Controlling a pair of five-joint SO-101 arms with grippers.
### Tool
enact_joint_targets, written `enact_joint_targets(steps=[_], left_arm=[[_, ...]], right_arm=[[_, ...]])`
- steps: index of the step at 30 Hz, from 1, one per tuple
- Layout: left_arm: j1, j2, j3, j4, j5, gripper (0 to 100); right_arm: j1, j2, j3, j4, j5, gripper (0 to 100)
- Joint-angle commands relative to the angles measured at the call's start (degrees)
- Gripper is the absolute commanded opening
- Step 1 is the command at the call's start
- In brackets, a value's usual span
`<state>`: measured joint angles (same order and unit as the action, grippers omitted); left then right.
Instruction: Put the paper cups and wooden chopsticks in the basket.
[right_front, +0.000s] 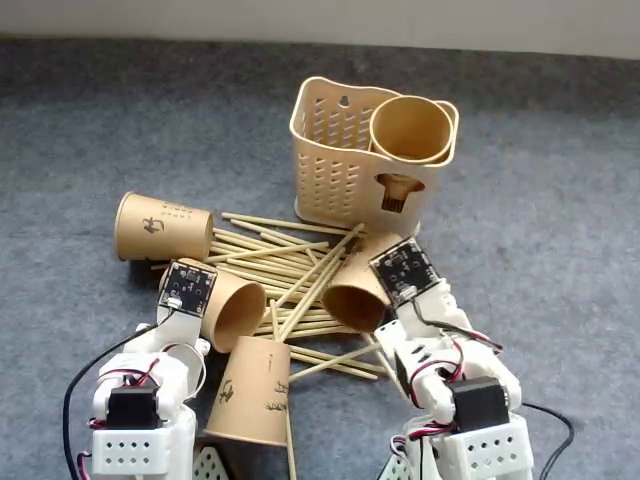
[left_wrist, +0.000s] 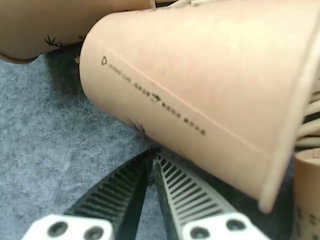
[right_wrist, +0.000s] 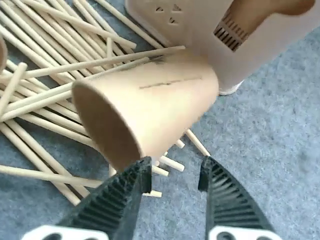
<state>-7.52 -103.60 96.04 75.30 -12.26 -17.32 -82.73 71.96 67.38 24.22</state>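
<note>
A cream perforated basket (right_front: 345, 165) stands at the back with one paper cup (right_front: 410, 130) upright in it. Several other cups lie on their sides among scattered wooden chopsticks (right_front: 285, 265). My left gripper (left_wrist: 152, 159) is shut with nothing in it, its tips touching the side of a lying cup (left_wrist: 200, 85), the cup (right_front: 232, 305) in the high view. My right gripper (right_wrist: 175, 172) is open just short of the rim of another lying cup (right_wrist: 145, 110), whose mouth faces the wrist. That cup (right_front: 358, 290) rests beside the basket (right_wrist: 225, 30).
A third cup (right_front: 160, 228) lies at the left of the pile, and another (right_front: 250, 392) lies between the two arms' bases. Chopsticks (right_wrist: 55, 75) spread beneath and beside the right-hand cup. Grey carpet (right_front: 560, 250) covers the whole surface.
</note>
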Motion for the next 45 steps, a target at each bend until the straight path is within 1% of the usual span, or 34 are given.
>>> enact_joint_targets(steps=[1, 5, 7, 11, 14, 17, 19, 22, 24, 28, 32, 37, 39, 43, 45], left_arm=[[-0.48, -0.66, 1.10, 0.26, -0.09, 1], [-0.48, -0.66, 1.10, 0.26, -0.09, 1], [-0.48, -0.66, 1.10, 0.26, -0.09, 1], [-0.48, -0.66, 1.10, 0.26, -0.09, 1], [-0.48, -0.66, 1.10, 0.26, -0.09, 1], [-0.48, -0.66, 1.10, 0.26, -0.09, 1], [-0.48, -0.66, 1.10, 0.26, -0.09, 1], [-0.40, -0.66, 1.10, 0.26, -0.09, 1], [-0.48, -0.66, 1.10, 0.26, -0.09, 1], [-0.48, -0.66, 1.10, 0.26, -0.09, 1], [-0.48, -0.66, 1.10, 0.26, -0.09, 1], [-0.48, -0.66, 1.10, 0.26, -0.09, 1], [-0.48, -0.66, 1.10, 0.26, -0.09, 1], [-0.48, -0.66, 1.10, 0.26, -0.09, 1], [-0.48, -0.66, 1.10, 0.26, -0.09, 1]], right_arm=[[-2.77, -0.66, -0.13, -1.89, 0.79, 16.7], [-2.95, -0.92, -0.13, -1.36, 0.79, 16.7], [-3.21, -0.92, -0.66, 0.75, 0.53, 16.7], [-3.47, -1.98, -5.76, 3.74, -0.09, 16.7], [-6.73, -3.21, -7.25, 3.38, -2.90, 16.7], [-11.12, -3.38, -7.25, 3.30, -3.08, 16.7], [-11.82, -3.38, -7.08, 1.71, -3.16, 16.7], [-10.15, -3.38, -2.68, -2.77, -2.99, 16.7], [-8.57, -3.38, 1.27, -7.60, -2.90, 16.7], [-3.38, -3.38, 6.90, -14.37, -2.90, 16.7], [-0.04, -3.38, 7.78, -15.69, -2.81, 16.6], [0.66, -3.56, 7.87, -15.69, -2.81, 16.2], [1.27, -3.65, 7.87, -15.60, -2.81, 12.5], [1.80, -3.65, 7.78, -15.60, -2.81, 1.3], [1.89, -3.65, 7.69, -15.60, -2.81, 0.5]])
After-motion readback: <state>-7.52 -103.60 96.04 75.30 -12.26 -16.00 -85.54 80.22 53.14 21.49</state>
